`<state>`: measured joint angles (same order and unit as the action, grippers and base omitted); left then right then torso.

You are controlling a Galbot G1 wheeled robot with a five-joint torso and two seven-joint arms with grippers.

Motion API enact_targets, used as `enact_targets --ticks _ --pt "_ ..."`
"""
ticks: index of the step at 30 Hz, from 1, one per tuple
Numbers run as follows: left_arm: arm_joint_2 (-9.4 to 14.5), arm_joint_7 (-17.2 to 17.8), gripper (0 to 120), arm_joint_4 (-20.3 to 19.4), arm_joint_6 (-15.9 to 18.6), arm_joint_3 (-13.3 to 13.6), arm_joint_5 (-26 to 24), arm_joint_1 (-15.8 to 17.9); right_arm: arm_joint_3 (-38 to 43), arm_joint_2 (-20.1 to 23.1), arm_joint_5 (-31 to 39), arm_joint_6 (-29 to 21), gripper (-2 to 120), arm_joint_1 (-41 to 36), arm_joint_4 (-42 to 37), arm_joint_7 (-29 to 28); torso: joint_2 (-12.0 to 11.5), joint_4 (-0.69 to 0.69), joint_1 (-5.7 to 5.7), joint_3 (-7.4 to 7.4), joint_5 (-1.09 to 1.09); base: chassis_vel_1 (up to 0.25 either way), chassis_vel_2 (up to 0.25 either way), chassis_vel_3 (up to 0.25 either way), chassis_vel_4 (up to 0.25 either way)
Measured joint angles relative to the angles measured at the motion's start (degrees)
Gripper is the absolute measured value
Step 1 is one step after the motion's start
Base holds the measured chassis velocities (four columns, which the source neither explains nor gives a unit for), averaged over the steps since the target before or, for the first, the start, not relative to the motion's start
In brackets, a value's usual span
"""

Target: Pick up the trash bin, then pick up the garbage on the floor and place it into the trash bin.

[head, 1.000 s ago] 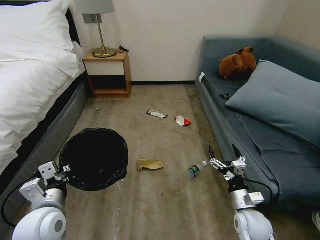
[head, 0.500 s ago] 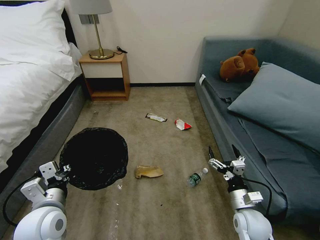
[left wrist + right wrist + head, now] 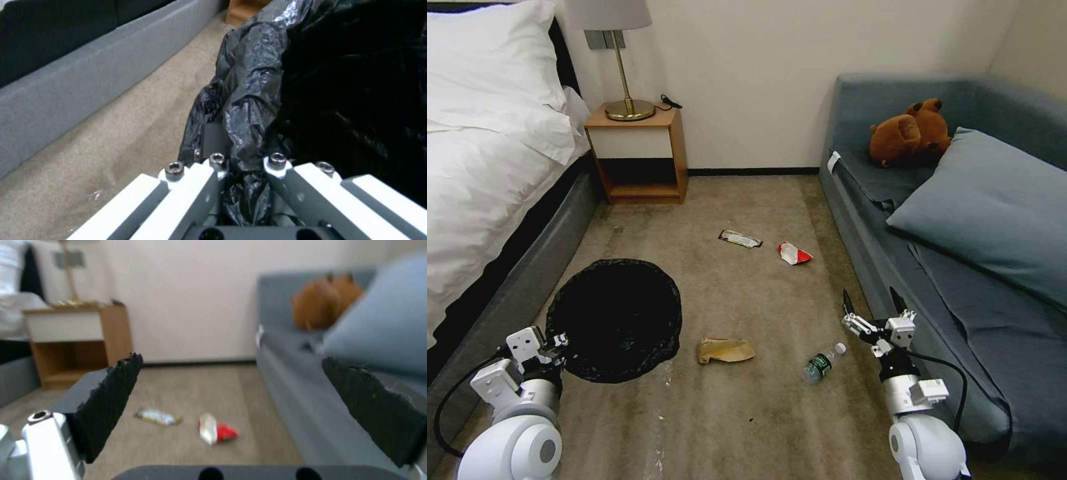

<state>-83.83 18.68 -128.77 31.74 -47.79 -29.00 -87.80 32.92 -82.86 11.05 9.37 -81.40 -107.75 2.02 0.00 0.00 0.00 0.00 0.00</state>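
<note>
Left fingers (image 3: 242, 166): clamped on the bin (image 3: 614, 320) bag rim. Right fingers (image 3: 872, 308): wide, empty. View has shifted; I have crept forward. Bottle (image 3: 823, 363) now just short of right fingers; paper (image 3: 725, 349), wrappers (image 3: 740, 238) on floor ahead.

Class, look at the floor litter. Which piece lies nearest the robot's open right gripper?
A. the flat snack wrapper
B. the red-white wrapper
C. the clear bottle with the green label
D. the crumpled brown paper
C: in the head view the clear bottle lies on the carpet just beside the open right gripper, with the other pieces farther off.
</note>
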Motion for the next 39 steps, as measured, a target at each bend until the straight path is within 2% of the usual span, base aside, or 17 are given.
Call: enact_targets --ticks 1,2,3,5,6,7,8,10,11,13,17,18,21,22,24,31,39 --pt "0.0 0.0 1 0.0 0.0 0.0 0.0 0.0 0.0 0.0 0.0 0.0 100 0.0 0.0 0.0 0.0 0.0 0.0 0.0 0.0 0.0 0.0 0.0 0.0" --pt "-0.25 0.03 1 0.0 0.1 0.18 0.39 0.04 -1.97 0.47 2.39 -4.23 100 0.91 0.05 -3.74 0.0 0.0 0.0 0.0 0.0 0.0 0.0 0.0 0.0" --pt "-0.25 0.03 1 0.0 0.1 0.18 0.39 0.04 -1.97 0.47 2.39 -4.23 100 0.91 0.05 -3.74 0.0 0.0 0.0 0.0 0.0 0.0 0.0 0.0 0.0" --pt "-0.73 0.06 1 -0.03 0.27 0.4 1.12 0.04 -5.3 0.92 6.95 -11.53 100 2.8 0.69 -9.92 0.0 0.0 0.0 0.0 0.0 0.0 0.0 0.0 0.0" --pt "-0.73 0.06 1 -0.03 0.27 0.4 1.12 0.04 -5.3 0.92 6.95 -11.53 100 2.8 0.69 -9.92 0.0 0.0 0.0 0.0 0.0 0.0 0.0 0.0 0.0" --pt "-0.98 0.11 1 -0.17 0.44 0.44 1.53 0.07 -6.72 0.9 9.01 -14.65 100 3.93 1.41 -12.49 0.0 0.01 0.0 0.0 0.0 0.0 0.0 0.0 0.0" --pt "-0.98 0.11 1 -0.17 0.44 0.44 1.53 0.07 -6.72 0.9 9.01 -14.65 100 3.93 1.41 -12.49 0.0 0.01 0.0 0.0 0.0 0.0 0.0 0.0 0.0" --pt "-1.23 0.28 1 -0.3 0.83 0.46 2.07 0.3 -8.35 0.45 10.74 -19.21 100 5.44 2.71 -16.4 0.0 0.01 0.0 0.0 0.0 0.0 0.0 0.0 0.0" --pt "-1.23 0.28 1 -0.3 0.83 0.46 2.07 0.3 -8.35 0.45 10.74 -19.21 100 5.44 2.71 -16.4 0.0 0.01 0.0 0.0 0.0 0.0 0.0 0.0 0.0" --pt "-1.44 0.61 1 -0.27 1.09 0.51 2.52 0.62 -9.29 -0.16 11.67 -24.0 100 6.23 3.74 -19.64 0.0 0.0 0.0 0.0 0.0 0.0 0.0 0.0 0.0" --pt "-1.79 0.71 1 0.13 1.19 0.89 3.27 0.73 -10.52 -0.78 14.93 -30.52 100 7.22 4.24 -24.51 0.0 0.0 0.0 0.0 0.0 0.0 0.0 0.0 0.0" --pt "-1.79 0.71 1 0.13 1.19 0.89 3.27 0.73 -10.52 -0.78 14.93 -30.52 100 7.22 4.24 -24.51 0.0 0.0 0.0 0.0 0.0 0.0 0.0 0.0 0.0" --pt "-2.12 0.74 1 0.76 1.16 1.31 4.38 0.81 -11.32 -1.07 17.78 -35.94 100 8.75 4.37 -28.88 0.0 0.0 0.0 0.0 0.0 0.0 0.0 0.0 0.0" --pt "-2.12 0.74 1 0.76 1.16 1.31 4.38 0.81 -11.32 -1.07 17.78 -35.94 100 8.75 4.37 -28.88 0.0 0.0 0.0 0.0 0.0 0.0 0.0 0.0 0.0" --pt "-2.3 0.74 1 1.03 1.1 1.62 4.79 0.8 -11.72 -1.31 21.82 -40.87 100 10.01 4.37 -31.88 0.0 0.0 0.0 0.0 0.0 0.0 0.0 0.0 0.0" --pt "-2.51 0.78 1 1.15 0.97 1.76 5.45 0.77 -12.65 -2.76 25.11 -46.85 100 12.01 6.14 -35.57 0.0 0.0 0.0 0.0 0.0 0.0 0.0 0.0 0.0" --pt "-2.67 0.85 1 0.54 0.88 1.65 5.61 0.56 -13.06 -4.99 26.31 -47.77 100 14.22 10.59 -37.63 0.0 0.0 0.0 0.0 0.0 0.0 0.0 0.0 0.0"
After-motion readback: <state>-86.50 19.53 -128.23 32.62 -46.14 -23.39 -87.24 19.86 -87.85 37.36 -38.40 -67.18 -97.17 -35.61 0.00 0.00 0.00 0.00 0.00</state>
